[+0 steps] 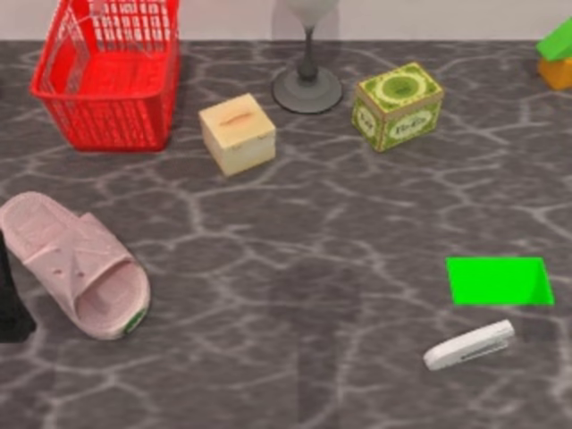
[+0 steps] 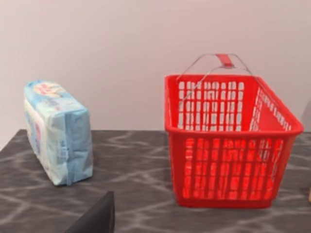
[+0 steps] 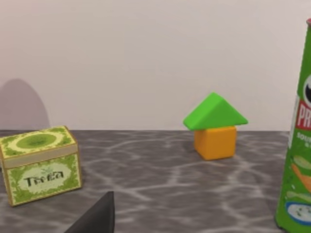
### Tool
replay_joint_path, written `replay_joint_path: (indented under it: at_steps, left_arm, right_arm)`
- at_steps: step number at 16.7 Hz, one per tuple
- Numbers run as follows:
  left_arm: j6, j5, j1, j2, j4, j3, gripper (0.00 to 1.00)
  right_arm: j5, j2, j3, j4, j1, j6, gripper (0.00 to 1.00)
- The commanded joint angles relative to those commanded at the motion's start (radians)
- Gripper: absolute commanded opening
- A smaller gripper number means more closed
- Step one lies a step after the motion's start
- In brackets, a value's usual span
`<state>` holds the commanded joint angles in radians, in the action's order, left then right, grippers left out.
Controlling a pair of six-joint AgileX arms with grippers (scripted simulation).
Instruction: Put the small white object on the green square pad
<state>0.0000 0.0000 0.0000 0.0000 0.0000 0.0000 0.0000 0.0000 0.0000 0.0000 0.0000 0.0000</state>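
Dark grey marbled surface [image 1: 295, 295] carries everything I see. Biggest on it is the red basket [image 1: 109, 71] at the back left; through its slotted walls in the left wrist view I see nothing inside. In front of it, at the left edge, lies a pink slipper [image 1: 79, 264]. At the back middle stands the grey foot of a glass [image 1: 307, 88], with a cream box [image 1: 237, 133] to its left and a green patterned box [image 1: 398, 105] to its right. A green-and-orange block [image 1: 559, 55] is at the back right corner.

The green square pad [image 1: 499, 281] lies flat at the front right, and nothing lies on it. The small white object [image 1: 469, 345] lies just in front of the pad, slanted, close to it but not on it. Between these two nothing stands.

My left arm shows only as a dark shape [image 1: 12, 308] at the left edge. For both arms I cannot tell how the fingers stand.
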Motion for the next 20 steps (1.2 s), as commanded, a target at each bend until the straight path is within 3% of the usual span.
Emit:
replay_joint_path:
  at_steps: [4, 7, 20]
  left_arm:
    - [0.000, 0.000, 0.000, 0.000, 0.000, 0.000, 1.00]
    - [0.000, 0.000, 0.000, 0.000, 0.000, 0.000, 1.00]
    - [0.000, 0.000, 0.000, 0.000, 0.000, 0.000, 1.00]
  right_arm:
    - [-0.001, 0.032, 0.031, -0.027, 0.014, -0.031, 1.00]
    - [0.000, 0.159, 0.142, -0.125, 0.061, -0.151, 1.00]
    - [0.002, 1.302, 0.913, -0.866, 0.408, -1.047, 1.00]
